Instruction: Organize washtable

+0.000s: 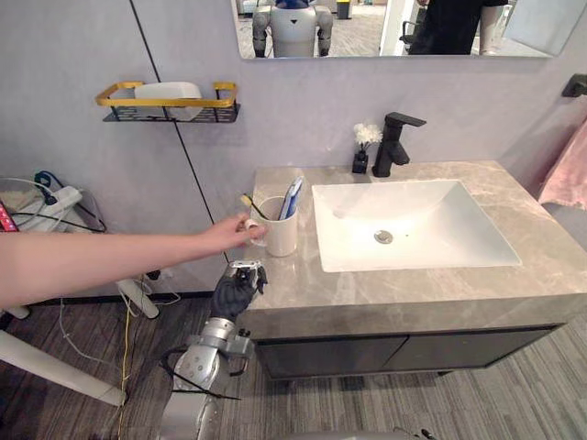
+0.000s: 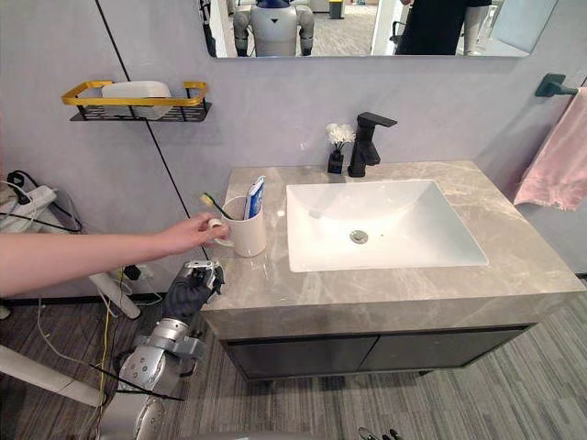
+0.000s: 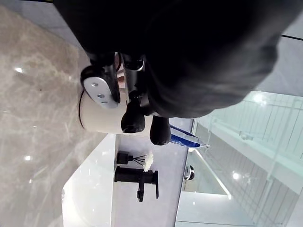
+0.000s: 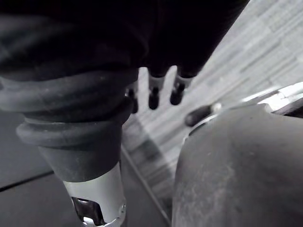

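Ceramic, likely: cup (image 1: 280, 229) rigid, breakable; grip its body; a person's hand (image 1: 227, 235) is at the handle. Your left hand (image 1: 237, 289) sits slack, empty.

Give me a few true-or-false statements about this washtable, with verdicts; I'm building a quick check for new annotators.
1. A person's hand touches the handle of the white cup. True.
2. The cup stands inside the sink. False: it stands on the counter, just left of the sink.
3. The black faucet is behind the sink, with a vase of white flowers beside it. True.
4. The robot's left hand holds the toothbrush. False: the toothbrush stands in the cup, and the left hand is at the counter's front edge, below the cup.
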